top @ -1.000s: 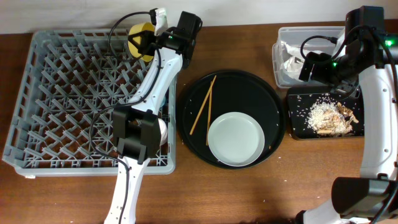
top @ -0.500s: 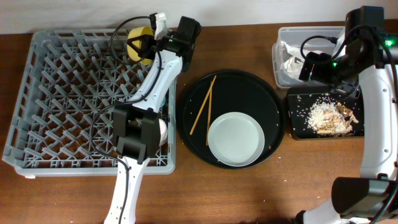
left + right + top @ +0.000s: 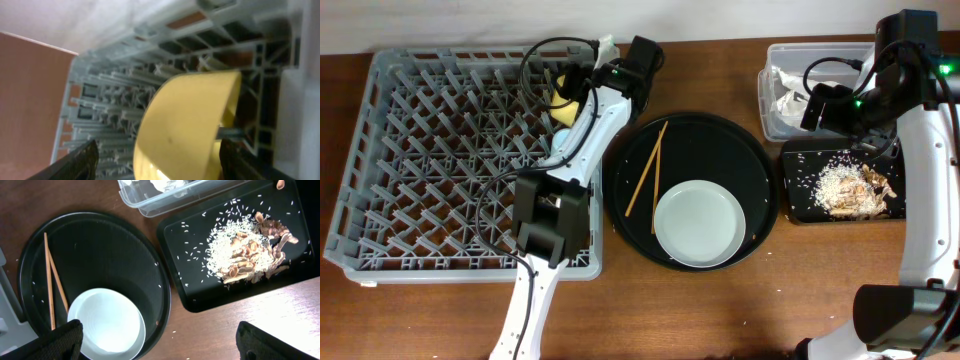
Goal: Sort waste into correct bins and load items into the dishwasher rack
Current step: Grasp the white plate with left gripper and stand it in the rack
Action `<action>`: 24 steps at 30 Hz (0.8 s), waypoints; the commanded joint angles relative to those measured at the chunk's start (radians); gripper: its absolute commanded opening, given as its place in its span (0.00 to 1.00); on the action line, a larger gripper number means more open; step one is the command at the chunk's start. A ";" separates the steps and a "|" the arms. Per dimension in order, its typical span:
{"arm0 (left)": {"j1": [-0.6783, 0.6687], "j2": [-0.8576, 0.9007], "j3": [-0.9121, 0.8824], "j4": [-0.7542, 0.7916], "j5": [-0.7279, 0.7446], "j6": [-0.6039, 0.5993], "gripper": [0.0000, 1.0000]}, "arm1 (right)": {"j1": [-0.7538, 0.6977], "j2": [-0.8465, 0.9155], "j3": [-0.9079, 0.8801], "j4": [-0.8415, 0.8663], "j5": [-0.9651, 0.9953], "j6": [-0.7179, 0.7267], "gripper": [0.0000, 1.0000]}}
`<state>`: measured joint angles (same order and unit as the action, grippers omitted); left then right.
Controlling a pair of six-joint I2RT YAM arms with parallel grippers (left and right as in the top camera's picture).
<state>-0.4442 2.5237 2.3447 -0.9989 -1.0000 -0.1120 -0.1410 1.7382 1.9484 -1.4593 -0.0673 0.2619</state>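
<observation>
The yellow bowl (image 3: 561, 98) stands on edge among the pegs at the far right corner of the grey dishwasher rack (image 3: 430, 150). In the left wrist view the bowl (image 3: 185, 120) fills the space between the fingers of my left gripper (image 3: 157, 167), which are open and spread wide, with a gap at the left finger (image 3: 75, 162). My right gripper (image 3: 162, 345) is open and holds nothing, hovering over the table by the round tray. The pale plate (image 3: 699, 222) and the chopsticks (image 3: 648, 170) lie on that tray.
A clear tub (image 3: 772, 60) at the back right holds a white napkin (image 3: 788, 100). In front of it a black rectangular tray (image 3: 798, 208) carries rice and tan scraps (image 3: 850, 187). The round black tray (image 3: 760, 165) sits between the rack and the bins. Cables loop above the rack's corner.
My left gripper has opened and let go of the yellow bowl. The bowl has come down and to the right into the rack's pegs. The right arm has not moved.
</observation>
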 commanded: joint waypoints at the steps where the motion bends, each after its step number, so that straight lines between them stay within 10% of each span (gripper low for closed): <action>1: -0.005 -0.160 -0.005 -0.053 0.327 0.006 0.86 | -0.004 0.002 0.006 -0.003 0.020 0.001 0.98; 8: -0.008 -0.409 -0.007 -0.397 1.260 0.356 0.97 | -0.004 0.002 0.006 -0.003 0.020 0.001 0.98; 16: -0.218 -0.405 -0.541 0.019 1.158 0.428 0.90 | -0.004 0.002 0.006 -0.003 0.020 0.001 0.98; 24: -0.301 -0.298 -0.610 0.240 1.028 0.443 0.83 | -0.004 0.002 0.006 -0.003 0.020 0.001 0.98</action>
<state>-0.7517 2.1925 1.7424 -0.7666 0.0586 0.3187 -0.1410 1.7382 1.9484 -1.4620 -0.0673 0.2619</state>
